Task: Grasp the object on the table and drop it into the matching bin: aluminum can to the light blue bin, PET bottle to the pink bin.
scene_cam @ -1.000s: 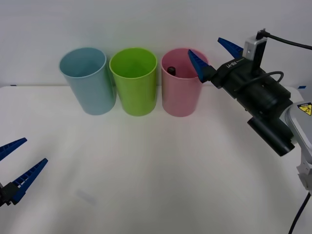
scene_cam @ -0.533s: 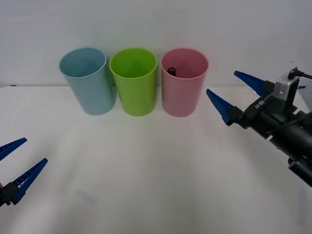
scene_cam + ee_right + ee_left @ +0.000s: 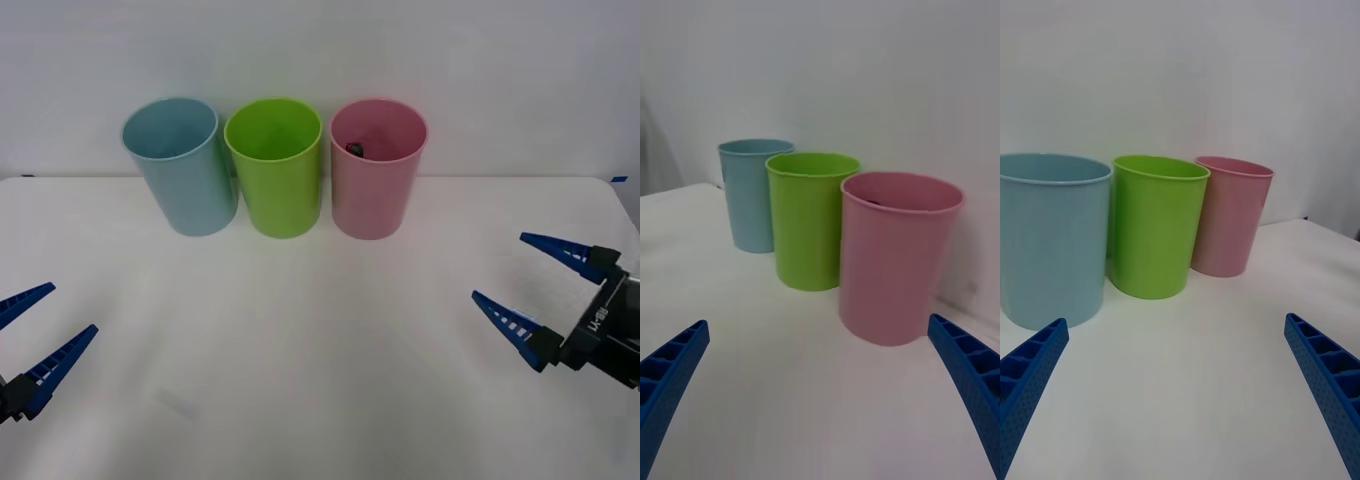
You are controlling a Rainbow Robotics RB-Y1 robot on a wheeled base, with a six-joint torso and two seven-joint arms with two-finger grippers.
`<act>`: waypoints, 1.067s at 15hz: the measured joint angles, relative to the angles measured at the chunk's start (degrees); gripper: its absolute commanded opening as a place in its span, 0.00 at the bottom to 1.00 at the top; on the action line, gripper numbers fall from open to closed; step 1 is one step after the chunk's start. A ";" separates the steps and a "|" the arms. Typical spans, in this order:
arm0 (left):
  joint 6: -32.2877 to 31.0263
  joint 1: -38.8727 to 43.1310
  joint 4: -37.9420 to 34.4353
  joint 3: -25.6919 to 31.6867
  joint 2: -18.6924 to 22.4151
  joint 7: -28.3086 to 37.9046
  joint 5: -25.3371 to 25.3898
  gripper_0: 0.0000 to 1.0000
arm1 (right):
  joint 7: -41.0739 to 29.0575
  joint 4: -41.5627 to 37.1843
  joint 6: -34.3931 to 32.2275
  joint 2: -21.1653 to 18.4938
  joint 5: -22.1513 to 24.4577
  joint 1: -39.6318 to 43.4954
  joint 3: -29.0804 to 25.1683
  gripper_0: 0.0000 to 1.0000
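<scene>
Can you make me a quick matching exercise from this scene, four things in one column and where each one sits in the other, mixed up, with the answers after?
Column one:
1. PET bottle
2. light blue bin
3. lime green bin
4. right gripper

Column two:
A. middle of the row of three bins
B. high over the table at its right side, fingers apart and holding nothing
C. inside the pink bin, dark cap showing past the rim
D. left end of the row

Pairs: 1-C, 2-D, 3-A, 4-B
</scene>
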 measured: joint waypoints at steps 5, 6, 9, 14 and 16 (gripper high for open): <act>0.00 0.00 0.00 0.00 0.00 0.00 0.00 1.00 | 6.14 8.73 -11.18 0.03 -2.57 4.33 -4.77 1.00; 0.00 0.00 0.00 0.00 0.00 0.00 0.00 1.00 | 6.57 11.00 -13.40 0.03 -2.88 4.32 -5.33 1.00; 0.00 0.00 0.00 0.00 0.00 0.00 0.00 1.00 | 8.09 17.09 -18.36 0.13 -4.09 4.09 -6.71 1.00; 0.00 0.00 0.00 0.00 0.00 0.00 0.00 1.00 | 10.49 24.83 -23.74 0.15 -6.63 2.81 -8.23 1.00; 0.00 0.00 0.00 0.00 0.00 0.00 0.00 1.00 | 10.87 25.23 -23.87 0.16 -7.35 2.74 -9.42 1.00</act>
